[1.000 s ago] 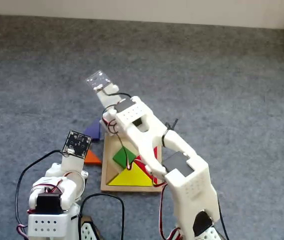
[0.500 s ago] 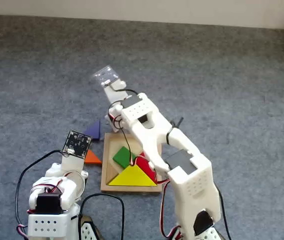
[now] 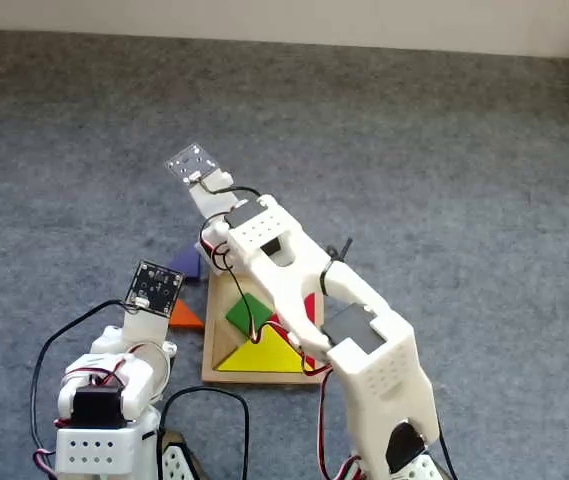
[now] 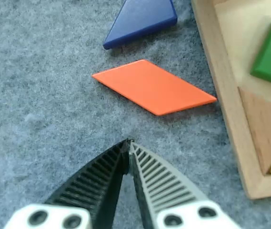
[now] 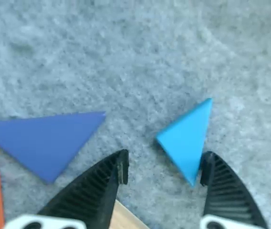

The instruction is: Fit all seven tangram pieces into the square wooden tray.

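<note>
- Right fingers [image 5: 99, 191] spread open, light-blue triangle [image 5: 185, 136] between them on the worktop [image 5: 125, 47].
- Left fingers [image 4: 104, 179] pressed closed, empty.
- Tray [image 3: 264, 377], lower centre: green square [image 3: 248, 312], yellow triangle [image 3: 264, 352], red piece [image 3: 310, 302] in; orange parallelogram [image 4: 154, 88], dark-blue triangle [image 4: 142, 16] outside.

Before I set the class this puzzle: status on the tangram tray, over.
Left gripper shut, near orange parallelogram. Right gripper open at light blue triangle. Tray part filled; those two and dark blue triangle outside it. Nothing blocking.
</note>
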